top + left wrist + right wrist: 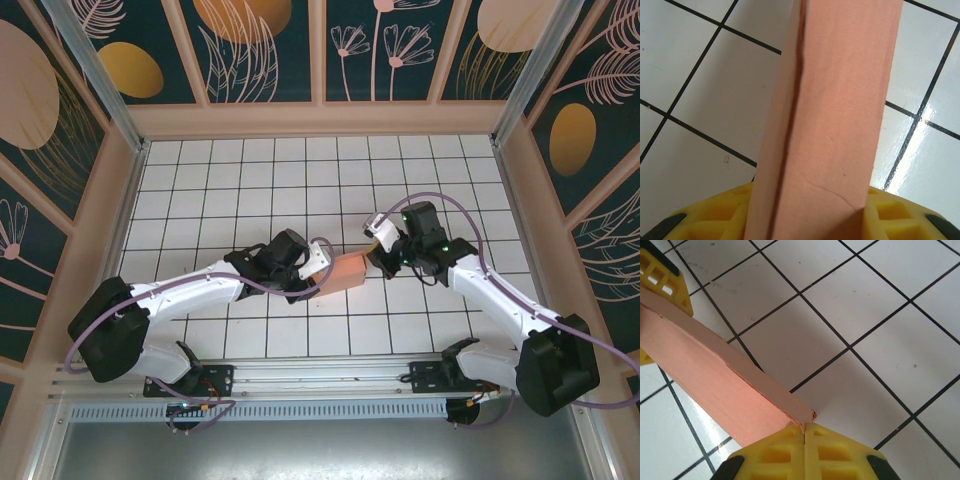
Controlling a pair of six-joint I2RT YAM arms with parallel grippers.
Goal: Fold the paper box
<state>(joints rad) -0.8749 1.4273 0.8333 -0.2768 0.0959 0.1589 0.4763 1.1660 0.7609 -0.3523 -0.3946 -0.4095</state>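
The paper box [347,270] is a small flat salmon-pink box held just above the tiled floor between both arms. My left gripper [322,268] grips its left end. In the left wrist view the box [835,100] rises between the yellow fingers [895,212], which press on its two faces. My right gripper [378,250] is at the box's right end. In the right wrist view its yellow fingers [775,452] meet with a thin card edge at the corner of the box [715,375] pinched between them. The left gripper's finger [665,280] shows at the box's far end.
The white tiled floor [250,180] with black grid lines spreads around the box. Wooden walls [320,118] with patterned panels enclose it at the back and sides. A metal rail [320,375] carrying both arm bases runs along the near edge.
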